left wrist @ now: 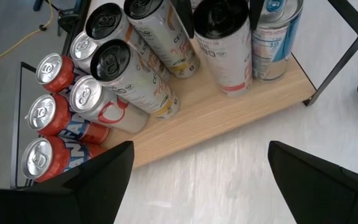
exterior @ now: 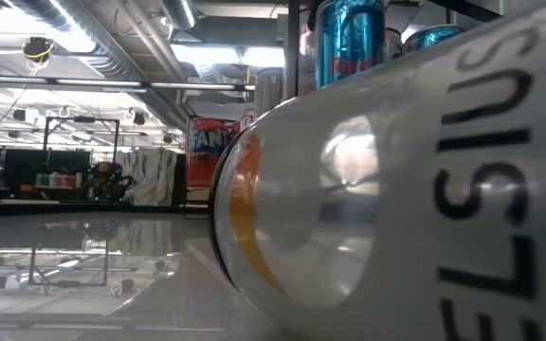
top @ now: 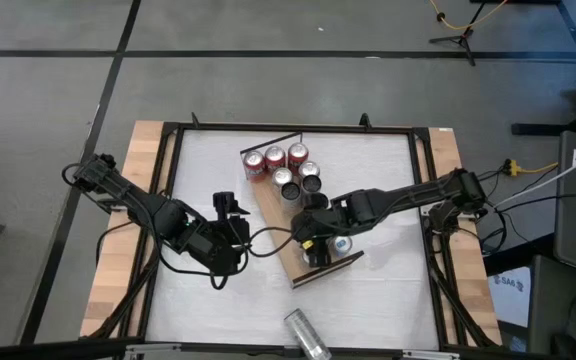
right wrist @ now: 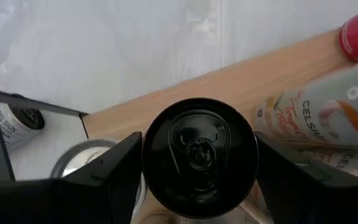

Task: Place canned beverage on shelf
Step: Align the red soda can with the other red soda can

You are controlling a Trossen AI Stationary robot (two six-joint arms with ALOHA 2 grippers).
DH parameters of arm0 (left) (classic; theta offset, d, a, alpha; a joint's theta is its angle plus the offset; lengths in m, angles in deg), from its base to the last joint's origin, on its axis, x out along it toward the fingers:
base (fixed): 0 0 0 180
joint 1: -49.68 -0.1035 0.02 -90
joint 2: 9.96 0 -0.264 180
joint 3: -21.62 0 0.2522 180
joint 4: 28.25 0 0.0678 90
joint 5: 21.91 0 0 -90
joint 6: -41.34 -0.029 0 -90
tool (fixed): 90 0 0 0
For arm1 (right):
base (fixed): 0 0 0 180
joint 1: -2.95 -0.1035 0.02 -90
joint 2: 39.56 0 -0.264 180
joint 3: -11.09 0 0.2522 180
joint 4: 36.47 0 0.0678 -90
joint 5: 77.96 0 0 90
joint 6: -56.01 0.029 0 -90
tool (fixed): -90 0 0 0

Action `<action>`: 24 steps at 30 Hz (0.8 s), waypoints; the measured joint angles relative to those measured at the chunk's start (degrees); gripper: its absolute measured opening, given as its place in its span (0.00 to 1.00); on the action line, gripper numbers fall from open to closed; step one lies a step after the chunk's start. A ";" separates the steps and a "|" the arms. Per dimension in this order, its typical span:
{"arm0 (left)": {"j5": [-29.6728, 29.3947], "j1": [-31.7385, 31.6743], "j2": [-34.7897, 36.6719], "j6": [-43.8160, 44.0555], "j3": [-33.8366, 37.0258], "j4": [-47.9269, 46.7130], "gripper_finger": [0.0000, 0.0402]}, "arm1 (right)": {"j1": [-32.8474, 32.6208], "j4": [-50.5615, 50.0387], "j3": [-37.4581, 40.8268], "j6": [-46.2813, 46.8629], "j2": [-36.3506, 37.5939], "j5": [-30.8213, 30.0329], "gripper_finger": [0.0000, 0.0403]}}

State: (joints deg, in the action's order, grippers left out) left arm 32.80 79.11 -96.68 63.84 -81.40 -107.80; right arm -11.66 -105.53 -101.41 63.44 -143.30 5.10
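Observation:
The shelf (top: 276,222) is a light wooden board lying slantwise on the white table, with a black rail at its near end (top: 328,268). Several cans stand on its far half: red ones (left wrist: 48,118) and white ones (left wrist: 135,68). My right gripper (top: 313,240) is shut on a white can with a black top (right wrist: 199,155), which stands on the board next to a blue can (left wrist: 277,34). My left gripper (left wrist: 201,168) (top: 230,215) hangs open above the table, left of the shelf. Nothing lies between its fingers. My right gripper pinches the black-topped can between its two fingers, one on each side of the wall just below the rim (right wrist: 146,163). The fingers come slanting down from above and from the table's right. The can stands nearly upright, its bottom (left wrist: 235,87) on the shelf board.
One white can (top: 306,335) lies on its side near the table's front edge and fills the low view (exterior: 396,189). A black frame (top: 173,200) runs around the tabletop. White table shows left of and in front of the shelf.

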 joint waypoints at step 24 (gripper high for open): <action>0.00 0.00 0.00 0.00 0.00 0.39 0.90 | 0.00 -4.28 -0.11 0.03 0.23 0.00 0.66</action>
State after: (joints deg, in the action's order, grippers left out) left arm 32.80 79.11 -96.68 63.84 -81.40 -107.42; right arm -11.66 -109.80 -101.52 63.47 -143.07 5.10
